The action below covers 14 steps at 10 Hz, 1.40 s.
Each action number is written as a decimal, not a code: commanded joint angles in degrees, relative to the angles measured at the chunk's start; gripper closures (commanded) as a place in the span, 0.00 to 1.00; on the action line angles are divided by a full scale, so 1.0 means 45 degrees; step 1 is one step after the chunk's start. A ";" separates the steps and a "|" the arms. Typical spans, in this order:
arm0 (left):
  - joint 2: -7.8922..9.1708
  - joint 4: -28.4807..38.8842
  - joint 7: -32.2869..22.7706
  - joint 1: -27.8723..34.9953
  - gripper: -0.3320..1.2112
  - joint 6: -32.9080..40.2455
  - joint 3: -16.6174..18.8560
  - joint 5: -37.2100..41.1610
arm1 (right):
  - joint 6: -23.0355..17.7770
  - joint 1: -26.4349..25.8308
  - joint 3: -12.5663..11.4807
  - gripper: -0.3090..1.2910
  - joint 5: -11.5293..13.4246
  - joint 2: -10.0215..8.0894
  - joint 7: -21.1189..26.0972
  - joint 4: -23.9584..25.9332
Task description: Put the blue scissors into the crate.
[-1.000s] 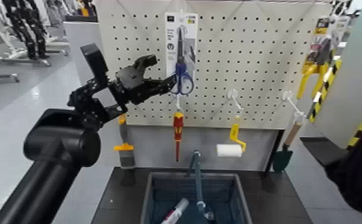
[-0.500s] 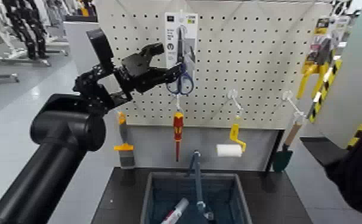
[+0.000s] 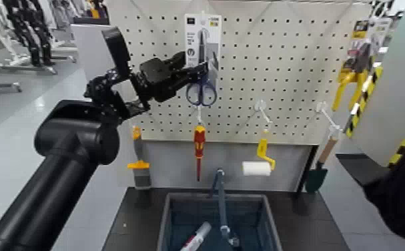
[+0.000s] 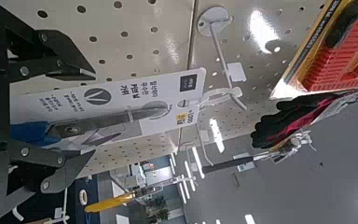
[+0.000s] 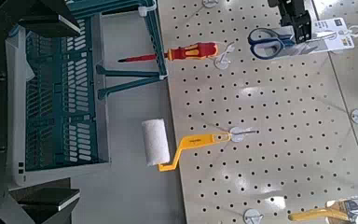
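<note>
The scissors with blue loop handles and dark blades point(image 3: 202, 93) hang on a tall white printed card point(image 3: 193, 41) against the cream perforated board point(image 3: 265, 63), left of centre. My black left gripper point(image 3: 196, 65) is at the blades, just above the handles, its jaws partly open on either side of the card; I can't tell whether they touch it. I should centre both fingers, close squarely, then ease the card off its hook before lowering it into the blue-grey plastic crate point(image 3: 246, 196), near and below, clearing its swing handle point(image 3: 221, 203). My right gripper point(image 5: 75, 110) waits, open, near the crate. The left fingers cover part of the blades, and the head view cuts off the crate's near end.
</note>
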<state>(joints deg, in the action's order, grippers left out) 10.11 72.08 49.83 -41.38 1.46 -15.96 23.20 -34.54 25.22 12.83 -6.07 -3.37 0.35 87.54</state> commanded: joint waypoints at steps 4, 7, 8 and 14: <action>0.0000 0.0076 0.0001 -0.0044 0.98 0.0046 0.0031 0.0001 | 0.0000 0.0000 0.0000 0.25 -0.0018 0.0006 0.0001 0.0000; 0.0000 0.0095 0.0001 -0.0063 0.98 0.0066 0.0011 -0.0019 | 0.0000 0.0020 0.0000 0.25 0.0001 0.0006 0.0001 0.0000; 0.0000 0.0115 0.0001 -0.0063 0.98 0.0066 0.0011 -0.0019 | 0.0000 0.0020 0.0000 0.25 0.0001 0.0006 0.0001 0.0000; 0.0117 0.2634 -0.0018 0.0855 0.98 -0.0501 0.0538 -0.0058 | -0.0020 0.0039 -0.0058 0.25 -0.0018 0.0025 0.0001 0.0020</action>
<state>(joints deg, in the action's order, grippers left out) 10.63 81.99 49.79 -38.34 -0.25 -14.23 23.01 -34.63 25.37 12.56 -6.14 -3.29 0.35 87.62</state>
